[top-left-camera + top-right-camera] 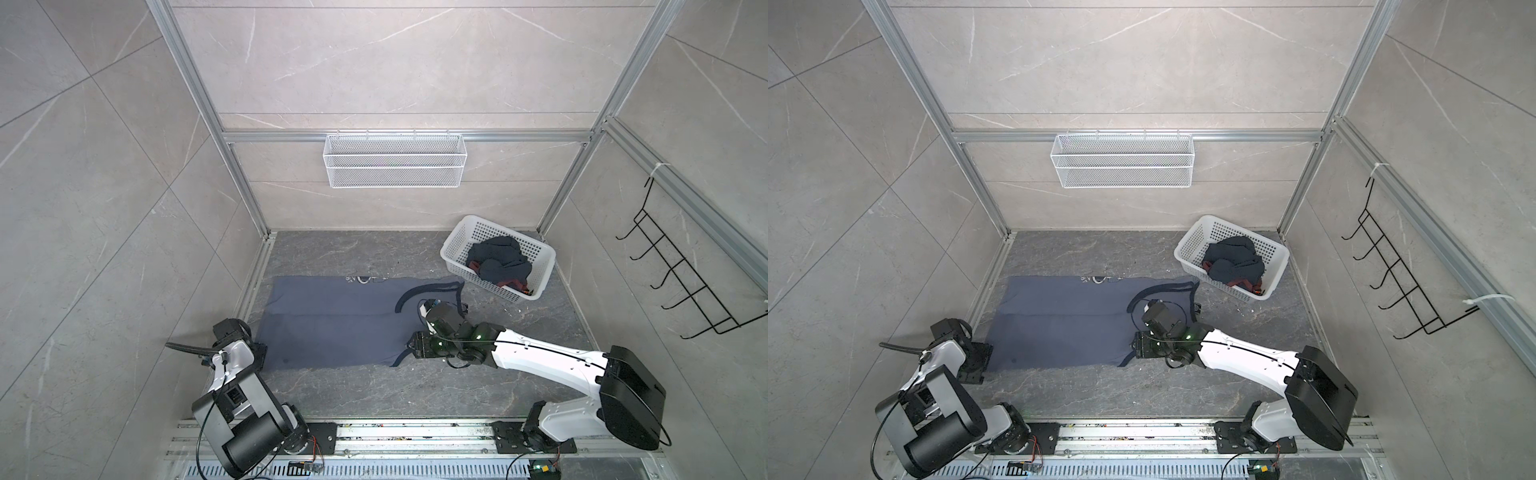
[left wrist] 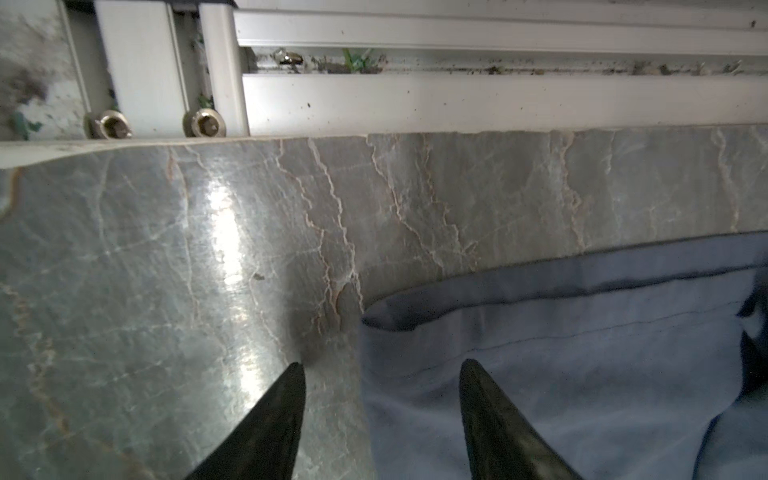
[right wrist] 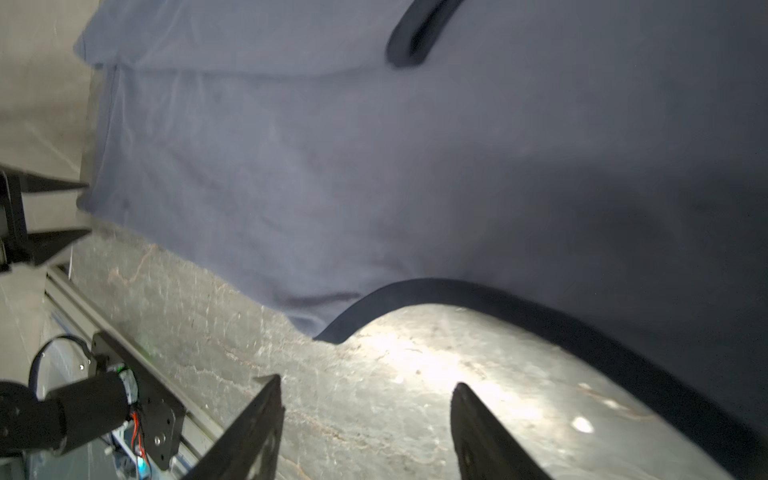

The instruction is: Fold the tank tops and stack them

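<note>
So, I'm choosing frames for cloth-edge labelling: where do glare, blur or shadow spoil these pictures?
Left wrist view: a bright glare streak on the table, slate-blue tank top hem sharp. Right wrist view: glare beside the dark trim, cloth soft and partly shadowed. Both top views: even light, navy tank top in the basket nearly featureless.

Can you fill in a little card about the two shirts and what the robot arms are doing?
blue top: lying flat on the table
dark top: bunched up in the white basket
left end effector: open, straddling the blue top's near left corner
right end effector: open, over bare table beside the armhole edge
stack: not started
</note>
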